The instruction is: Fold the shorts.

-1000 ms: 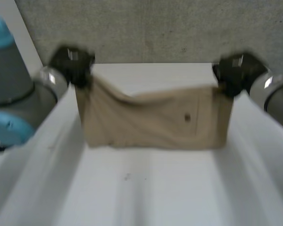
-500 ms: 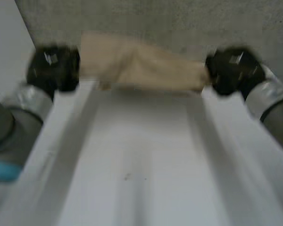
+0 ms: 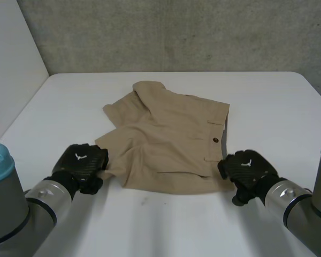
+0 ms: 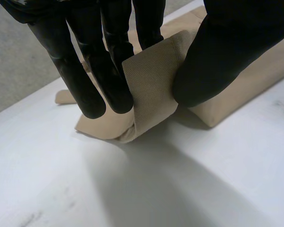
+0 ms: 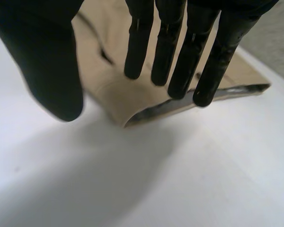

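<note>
Two hands sit at the near edge of the shorts; check each view in turn.

Head view. The shorts (image 3: 171, 144) lie flat and rumpled on the counter (image 3: 69, 101), with the long axis running across it from one arm's side to the other. The left hand (image 3: 81, 163) is at the near corner on its own side. The right hand (image 3: 246, 167) is at the opposite near corner, just beside the pocket button (image 3: 215, 141). The rest of the cloth lies away from you, beyond both hands.

Left wrist view. The fingers (image 4: 114, 80) and the thumb (image 4: 217, 52) pinch a raised flap of the shorts between them. The flap stands up off the counter, and the rest of the cloth trails away behind the hand. Treat this corner as held.

Right wrist view. The right hand's fingers (image 5: 180, 52) are straight and spread, and its thumb (image 5: 47, 71) stands well apart from them. They grip nothing. The hemmed corner of the shorts (image 5: 128, 101) lies on the counter under the fingertips, between them and the thumb.

Judgement. A fold across the long axis probably needs both near corners carried away from you together. Only the left corner is secured, so expect the right hand to have to close on the corner beneath it first.
</note>
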